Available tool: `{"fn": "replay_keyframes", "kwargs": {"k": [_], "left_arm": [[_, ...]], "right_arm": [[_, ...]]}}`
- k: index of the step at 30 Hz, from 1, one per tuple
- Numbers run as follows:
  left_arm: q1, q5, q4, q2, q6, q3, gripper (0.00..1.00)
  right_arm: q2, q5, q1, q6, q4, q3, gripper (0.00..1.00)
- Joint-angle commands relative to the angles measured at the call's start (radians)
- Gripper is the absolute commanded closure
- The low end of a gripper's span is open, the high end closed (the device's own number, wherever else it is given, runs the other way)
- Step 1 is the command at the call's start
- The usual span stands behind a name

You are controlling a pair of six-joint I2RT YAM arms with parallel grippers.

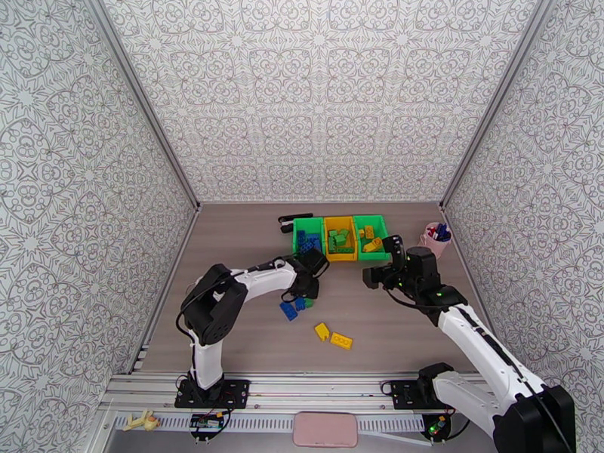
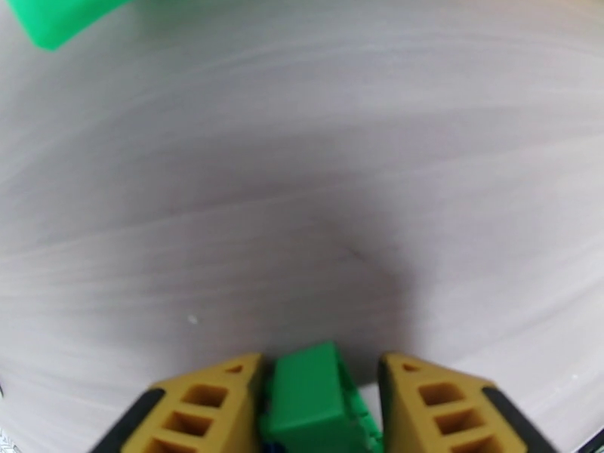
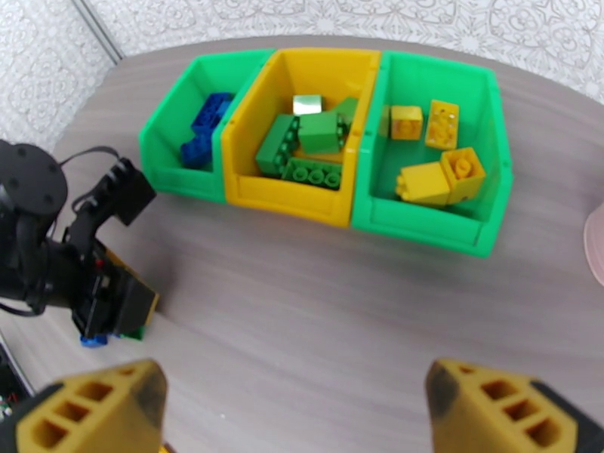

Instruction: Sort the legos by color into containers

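Three bins stand in a row: the left green bin (image 3: 175, 174) holds blue bricks (image 3: 204, 127), the yellow bin (image 3: 287, 202) holds green bricks (image 3: 306, 142), and the right green bin (image 3: 423, 222) holds yellow bricks (image 3: 436, 164). My left gripper (image 1: 308, 290) is low at the table, its jaws against a green brick (image 2: 313, 402). Two blue bricks (image 1: 293, 306) lie right beside it, and two yellow bricks (image 1: 333, 336) lie nearer the front. My right gripper (image 3: 298, 424) hangs open and empty in front of the bins.
A pink cup with pens (image 1: 436, 239) stands right of the bins. A black object (image 1: 287, 223) lies left of them. A corner of the left green bin (image 2: 68, 16) shows ahead of my left gripper. Patterned walls close three sides.
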Motion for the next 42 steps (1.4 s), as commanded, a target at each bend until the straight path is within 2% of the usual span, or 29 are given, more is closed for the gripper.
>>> {"fn": "replay_keyframes", "kwargs": {"k": [1, 7, 10, 23, 29, 32, 35, 42], "left_arm": [[-0.019, 0.051, -0.025, 0.031, -0.014, 0.061, 0.58], [-0.044, 0.065, -0.033, 0.067, -0.005, 0.111, 0.58], [-0.050, 0.052, -0.044, 0.063, -0.006, 0.106, 0.55], [-0.075, 0.030, -0.043, 0.009, 0.016, 0.018, 0.51], [-0.084, -0.015, -0.053, -0.009, 0.016, 0.017, 0.68], [-0.087, -0.032, -0.029, -0.034, 0.017, 0.026, 0.72], [-0.088, -0.066, 0.028, -0.068, 0.034, 0.031, 0.73], [-0.075, -0.129, 0.264, -0.117, 0.082, 0.043, 0.83]], "right_arm": [[-0.018, 0.005, 0.010, 0.015, 0.001, -0.017, 0.06], [-0.062, 0.031, 0.010, 0.011, -0.034, -0.018, 0.06], [-0.075, 0.034, 0.009, 0.019, -0.015, -0.038, 0.06], [0.006, -0.003, 0.011, 0.024, 0.042, -0.012, 0.06], [0.008, -0.013, 0.011, 0.040, 0.053, -0.024, 0.06], [-0.005, -0.013, 0.011, 0.049, 0.053, -0.029, 0.06], [-0.022, -0.014, 0.011, 0.055, 0.052, -0.033, 0.06], [-0.058, -0.016, 0.012, 0.055, 0.037, -0.037, 0.06]]}}
